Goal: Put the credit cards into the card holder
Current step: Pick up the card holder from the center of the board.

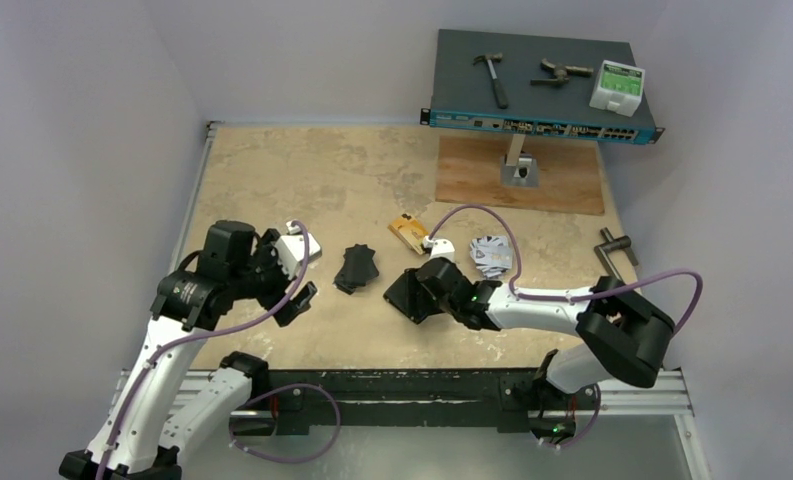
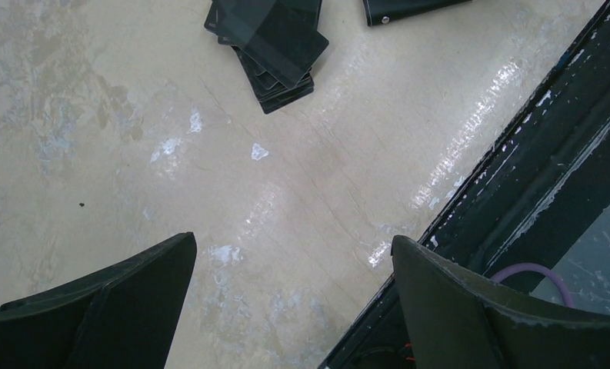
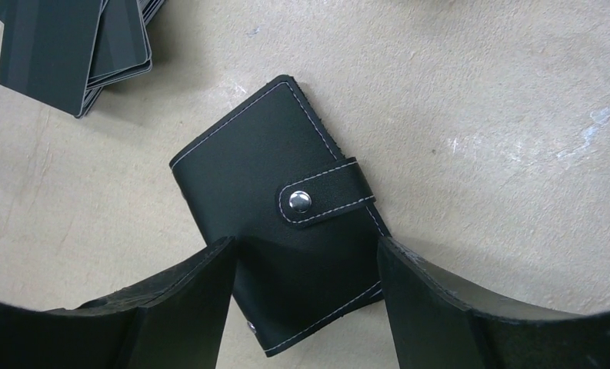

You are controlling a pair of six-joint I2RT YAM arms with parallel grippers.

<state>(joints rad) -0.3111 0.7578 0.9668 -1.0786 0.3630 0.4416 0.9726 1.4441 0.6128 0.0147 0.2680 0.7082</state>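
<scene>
The card holder (image 3: 263, 169) is a black wallet, closed with its snap tab fastened, lying flat on the table; it also shows in the top view (image 1: 400, 298). My right gripper (image 3: 305, 246) is open, its fingers straddling the holder's near end just above it (image 1: 419, 290). An orange-yellow card (image 1: 408, 232) and a pile of silver-white cards (image 1: 492, 254) lie behind the right wrist. A fanned stack of dark cards (image 1: 356, 268) lies left of the holder (image 2: 271, 46) (image 3: 71, 46). My left gripper (image 2: 294, 240) is open and empty over bare table (image 1: 307, 275).
A black rail (image 2: 548, 177) runs along the table's front edge, close under the left gripper. At the back stand a wooden board (image 1: 520, 175) and a network switch (image 1: 542, 90) carrying tools. A metal part (image 1: 614, 245) lies at the right edge.
</scene>
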